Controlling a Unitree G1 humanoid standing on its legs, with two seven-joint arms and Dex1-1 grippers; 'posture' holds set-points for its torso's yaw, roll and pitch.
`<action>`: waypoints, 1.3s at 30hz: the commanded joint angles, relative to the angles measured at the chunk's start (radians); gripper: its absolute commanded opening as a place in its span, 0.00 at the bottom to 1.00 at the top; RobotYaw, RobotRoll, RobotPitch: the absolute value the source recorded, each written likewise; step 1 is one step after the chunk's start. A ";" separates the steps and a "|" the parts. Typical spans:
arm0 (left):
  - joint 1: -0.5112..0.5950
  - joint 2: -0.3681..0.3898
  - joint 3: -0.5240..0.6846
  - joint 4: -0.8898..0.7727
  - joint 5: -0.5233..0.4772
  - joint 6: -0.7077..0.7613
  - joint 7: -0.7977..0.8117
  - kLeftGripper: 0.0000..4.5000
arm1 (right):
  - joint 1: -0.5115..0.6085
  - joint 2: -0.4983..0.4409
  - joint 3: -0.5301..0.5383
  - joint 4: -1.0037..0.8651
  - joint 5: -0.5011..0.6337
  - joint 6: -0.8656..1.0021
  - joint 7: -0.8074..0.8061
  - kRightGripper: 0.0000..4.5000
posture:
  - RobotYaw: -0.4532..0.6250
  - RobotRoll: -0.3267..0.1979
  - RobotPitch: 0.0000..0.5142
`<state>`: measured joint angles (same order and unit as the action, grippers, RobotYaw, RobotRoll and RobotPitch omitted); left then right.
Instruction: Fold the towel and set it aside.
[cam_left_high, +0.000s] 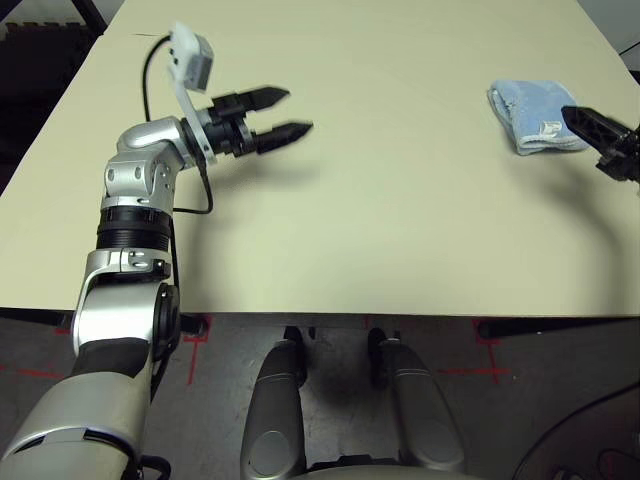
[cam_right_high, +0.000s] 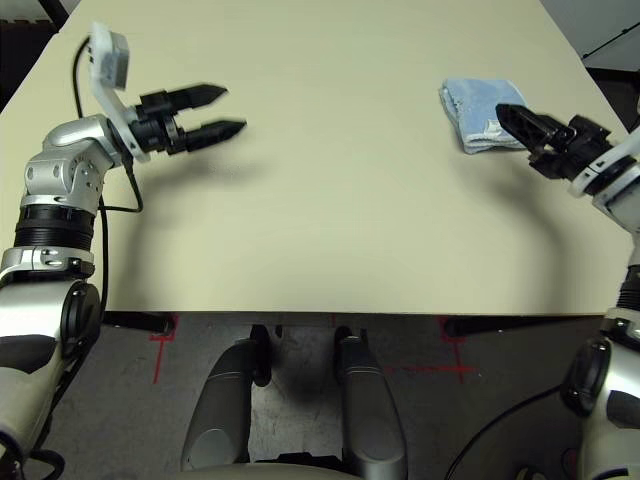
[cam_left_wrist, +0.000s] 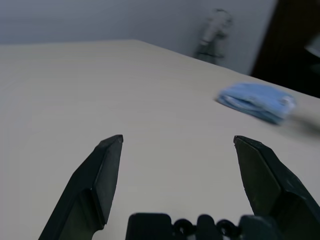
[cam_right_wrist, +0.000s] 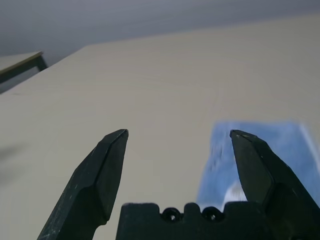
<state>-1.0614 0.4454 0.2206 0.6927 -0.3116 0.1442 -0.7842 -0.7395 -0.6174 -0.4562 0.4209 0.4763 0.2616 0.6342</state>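
Towel (cam_right_high: 483, 115) lay folded into a compact light-blue bundle on the table (cam_right_high: 340, 190), toward the far right side, near the right edge. Looked already folded, layered edges showing on the near side, white tag facing the robot. Judged task not yet done.

Left gripper (cam_left_high: 283, 114) hung above the left part of the table, well apart from the towel, fingers spread wide, holding nothing. Pointed roughly across the table toward the right; still moving fast, clear of the towel, with nothing to grab on that side.

Right gripper (cam_right_high: 516, 122) sat just beside the towel's near right edge, fingers fully apart, gripping nothing. Overlapped the bundle in the head views; contact could not be told. Open jaws next to the cloth read as an approach to grasp it, with the bundle resting on its own.

Table otherwise plain beige. Risk judged low: loose folds could spring open if bumped by the right fingers.
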 joint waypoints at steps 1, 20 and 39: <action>-0.028 -0.041 0.057 0.106 0.044 -0.147 0.262 1.00 | -0.063 0.071 0.053 0.134 -0.123 -0.238 -0.119 0.99 | 0.43 0.62 0.52; 0.024 -0.008 0.055 0.423 0.172 -0.549 0.522 1.00 | -0.292 0.202 0.113 0.755 -0.255 -0.729 -0.224 0.99 | 0.45 0.62 0.55; 0.021 0.011 0.064 0.458 0.148 -0.487 0.403 1.00 | -0.218 0.186 0.100 0.715 -0.255 -0.694 -0.364 0.99 | 0.42 0.62 0.54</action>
<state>-1.0466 0.4545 0.2753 1.1505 -0.1571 -0.3486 -0.3934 -0.9762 -0.4286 -0.3502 1.1461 0.2109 -0.4450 0.2557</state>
